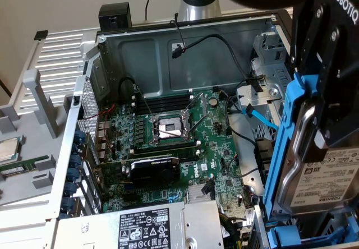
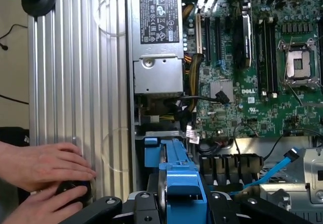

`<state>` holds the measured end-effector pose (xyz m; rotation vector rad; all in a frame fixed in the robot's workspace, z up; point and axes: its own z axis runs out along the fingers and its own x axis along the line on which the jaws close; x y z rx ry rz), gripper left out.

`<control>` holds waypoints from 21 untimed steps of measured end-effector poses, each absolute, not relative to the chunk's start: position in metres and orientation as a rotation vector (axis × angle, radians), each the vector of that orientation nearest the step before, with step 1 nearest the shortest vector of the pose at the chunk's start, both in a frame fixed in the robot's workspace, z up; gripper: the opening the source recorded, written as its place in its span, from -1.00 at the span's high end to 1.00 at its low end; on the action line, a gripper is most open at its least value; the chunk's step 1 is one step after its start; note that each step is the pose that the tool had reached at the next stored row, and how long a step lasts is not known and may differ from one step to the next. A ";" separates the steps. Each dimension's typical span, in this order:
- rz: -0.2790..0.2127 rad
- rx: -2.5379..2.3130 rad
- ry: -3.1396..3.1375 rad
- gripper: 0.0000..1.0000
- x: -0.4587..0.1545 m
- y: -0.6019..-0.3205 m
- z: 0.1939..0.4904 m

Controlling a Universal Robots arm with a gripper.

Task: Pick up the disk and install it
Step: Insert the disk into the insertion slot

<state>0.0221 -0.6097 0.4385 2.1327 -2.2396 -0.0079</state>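
The disk (image 1: 328, 181), a silver-grey hard drive with a white label, stands on edge in its blue carrier (image 1: 282, 142) at the exterior view's right, over the case's drive bay corner. My black gripper (image 1: 330, 127) comes down from above and is shut on the disk. In the wrist view the carrier's blue edge (image 2: 177, 183) runs between my two black fingers (image 2: 108, 207), with the gripper (image 2: 176, 209) closed around it. Most of the drive's far side is hidden.
The open computer case holds a green motherboard (image 1: 216, 148) with CPU socket (image 1: 168, 128), a black card (image 1: 154, 170), a silver power supply (image 1: 168, 226) and a blue cable (image 1: 259, 117). A person's hands (image 2: 43, 168) rest on the ribbed case panel (image 2: 81, 82).
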 end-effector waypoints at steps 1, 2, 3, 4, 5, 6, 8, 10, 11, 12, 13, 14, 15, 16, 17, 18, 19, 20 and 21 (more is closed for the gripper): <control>-0.008 2.133 -2.239 0.26 0.022 -0.609 0.439; -0.008 2.133 -2.239 0.26 0.022 -0.609 0.439; -0.008 2.134 -2.238 0.26 0.022 -0.609 0.438; -0.008 2.136 -2.236 0.26 0.022 -0.609 0.438; -0.008 2.138 -2.234 0.26 0.022 -0.609 0.438; -0.007 2.142 -2.231 0.26 0.022 -0.609 0.438; -0.007 2.150 -2.223 0.26 0.022 -0.609 0.438; -0.008 2.158 -2.216 0.26 0.022 -0.609 0.438; -0.009 2.162 -2.213 0.26 0.022 -0.609 0.438; -0.009 2.165 -2.210 0.26 0.022 -0.609 0.438; -0.009 2.166 -2.209 0.26 0.022 -0.609 0.438; -0.009 2.167 -2.209 0.26 0.022 -0.609 0.438; -0.010 2.167 -2.209 0.26 0.022 -0.609 0.437; -0.010 2.167 -2.209 0.26 0.022 -0.609 0.437; -0.010 2.167 -2.209 0.26 0.022 -0.609 0.436; -0.010 2.167 -2.209 0.26 0.022 -0.609 0.435; -0.010 2.167 -2.209 0.26 0.022 -0.609 0.435; -0.010 2.167 -2.209 0.26 0.022 -0.609 0.434; -0.010 2.167 -2.209 0.26 0.023 -0.609 0.434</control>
